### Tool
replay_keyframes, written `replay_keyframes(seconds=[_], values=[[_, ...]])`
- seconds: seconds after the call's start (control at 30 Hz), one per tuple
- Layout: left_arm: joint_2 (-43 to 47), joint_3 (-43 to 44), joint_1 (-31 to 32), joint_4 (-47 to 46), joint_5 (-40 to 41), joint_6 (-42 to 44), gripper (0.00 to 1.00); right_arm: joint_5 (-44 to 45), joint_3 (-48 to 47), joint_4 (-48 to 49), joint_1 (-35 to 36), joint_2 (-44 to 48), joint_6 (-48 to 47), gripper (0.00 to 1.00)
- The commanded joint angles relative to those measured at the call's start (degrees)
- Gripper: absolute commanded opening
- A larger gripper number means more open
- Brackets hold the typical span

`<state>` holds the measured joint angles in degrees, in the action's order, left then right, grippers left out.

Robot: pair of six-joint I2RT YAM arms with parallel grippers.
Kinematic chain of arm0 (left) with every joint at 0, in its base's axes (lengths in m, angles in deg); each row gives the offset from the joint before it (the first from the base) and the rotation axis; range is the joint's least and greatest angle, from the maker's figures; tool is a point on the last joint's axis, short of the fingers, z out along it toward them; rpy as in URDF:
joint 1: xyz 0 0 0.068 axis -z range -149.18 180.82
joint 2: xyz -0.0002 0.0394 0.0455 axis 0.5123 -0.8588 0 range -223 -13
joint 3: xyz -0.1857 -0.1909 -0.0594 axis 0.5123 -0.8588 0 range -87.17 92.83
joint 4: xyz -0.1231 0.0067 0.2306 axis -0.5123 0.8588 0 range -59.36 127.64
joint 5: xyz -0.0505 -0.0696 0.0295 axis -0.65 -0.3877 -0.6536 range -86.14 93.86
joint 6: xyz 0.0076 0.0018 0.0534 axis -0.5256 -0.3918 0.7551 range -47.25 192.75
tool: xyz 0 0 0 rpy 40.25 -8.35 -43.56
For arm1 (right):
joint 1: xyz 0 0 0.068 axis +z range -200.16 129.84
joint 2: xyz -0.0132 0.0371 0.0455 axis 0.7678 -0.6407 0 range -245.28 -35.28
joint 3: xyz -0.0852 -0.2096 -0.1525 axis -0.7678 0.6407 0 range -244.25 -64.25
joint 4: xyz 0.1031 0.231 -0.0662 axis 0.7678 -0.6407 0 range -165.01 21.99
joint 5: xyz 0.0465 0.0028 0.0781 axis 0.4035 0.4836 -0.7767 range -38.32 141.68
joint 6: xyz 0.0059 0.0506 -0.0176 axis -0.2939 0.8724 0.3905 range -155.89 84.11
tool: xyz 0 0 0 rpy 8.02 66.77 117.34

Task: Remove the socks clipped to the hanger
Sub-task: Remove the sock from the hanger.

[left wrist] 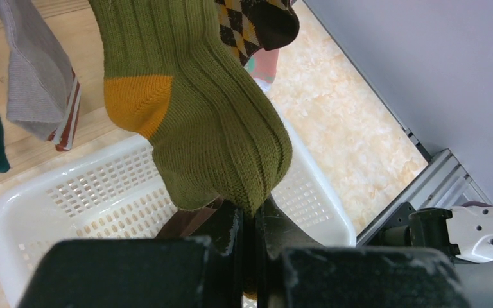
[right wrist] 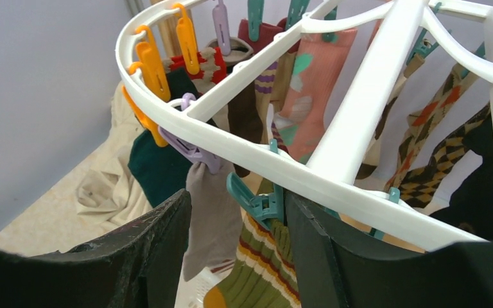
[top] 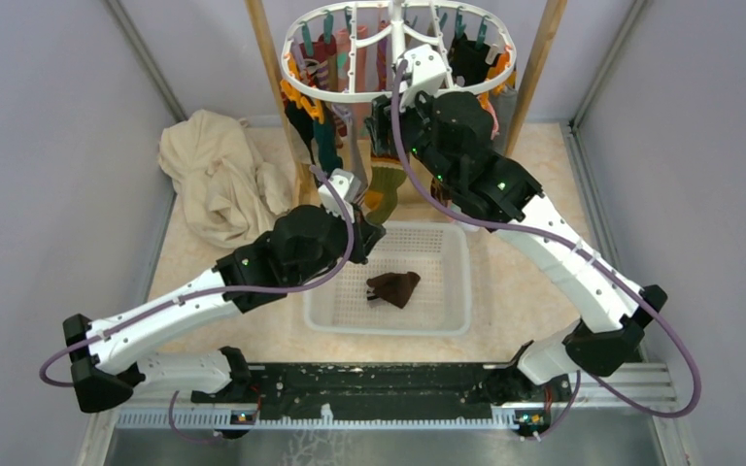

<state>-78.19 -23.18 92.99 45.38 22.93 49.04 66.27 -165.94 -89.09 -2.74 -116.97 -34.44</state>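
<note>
The white oval hanger (top: 296, 60) hangs at the back with several socks clipped under it. My left gripper (left wrist: 251, 221) is shut on the toe of an olive-green sock (left wrist: 212, 122) with an orange heel, which still hangs from above. In the top view this left gripper (top: 373, 219) sits just below that green sock (top: 386, 184), over the basket's far edge. My right gripper (right wrist: 237, 218) is open at the hanger (right wrist: 359, 96) rim. Between its fingers are a teal clip (right wrist: 257, 202), the sock's striped cuff (right wrist: 263, 263) and a grey sock (right wrist: 212, 218).
A white mesh basket (top: 447, 320) sits below the hanger with one brown sock (top: 393, 288) in it. A crumpled beige cloth (top: 219, 175) lies at the left. Wooden posts (top: 262, 58) (top: 544, 58) flank the hanger. Grey walls close in on both sides.
</note>
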Motion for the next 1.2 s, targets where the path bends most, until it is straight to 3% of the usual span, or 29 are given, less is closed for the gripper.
replay_keyframes(seconds=[0.0,0.77,1.17], values=[[2.0,2.15,0.27,1.12,-0.97,-0.53,0.03,2.98,-2.99,1.95,0.28,-0.8,-2.67,0.56],[2.88,1.91,0.25,2.7,0.15,-0.47,0.04,6.17,-2.87,8.16,0.31,-4.06,-5.58,0.58],[3.31,1.4,0.28,2.84,0.37,-0.64,0.04,5.81,-2.05,10.47,0.31,-3.62,-5.33,0.63]])
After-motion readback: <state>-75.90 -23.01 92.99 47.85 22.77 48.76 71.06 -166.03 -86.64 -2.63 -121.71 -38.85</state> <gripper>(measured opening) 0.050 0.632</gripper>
